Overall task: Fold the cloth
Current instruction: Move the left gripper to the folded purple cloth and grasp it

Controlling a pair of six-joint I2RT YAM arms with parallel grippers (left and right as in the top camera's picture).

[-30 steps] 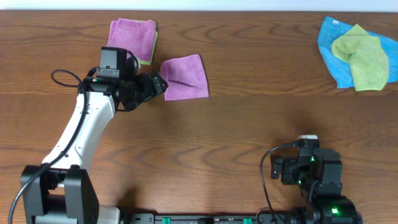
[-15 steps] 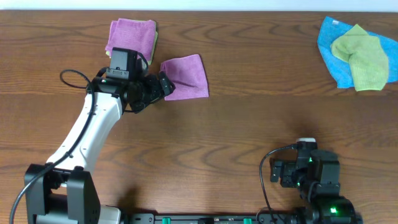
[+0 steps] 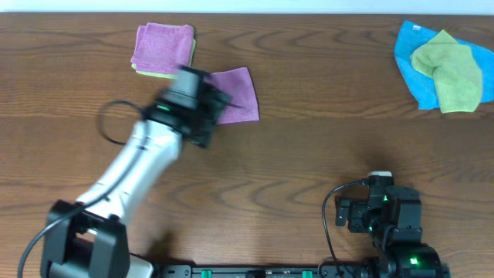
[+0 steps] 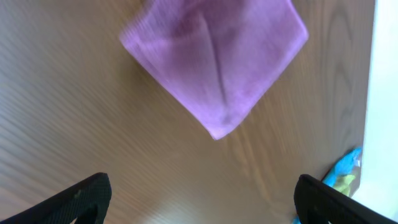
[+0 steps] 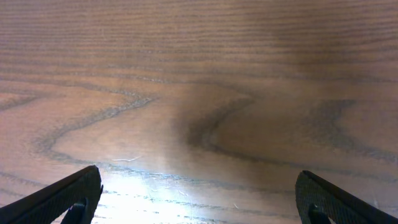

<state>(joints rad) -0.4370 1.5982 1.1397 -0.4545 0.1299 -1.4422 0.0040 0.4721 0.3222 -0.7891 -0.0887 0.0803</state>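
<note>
Left pincer (image 4: 204, 198) wide, empty, above purple cloth (image 4: 214, 62). Fold looks done. Next: grip cloth edge, move onto stack (image 3: 164, 50) beside cloth.

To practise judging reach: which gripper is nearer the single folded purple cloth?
Left. The left gripper hovers open at the edge of the purple cloth. The right gripper sits open far away, at the front right of the table.
</note>
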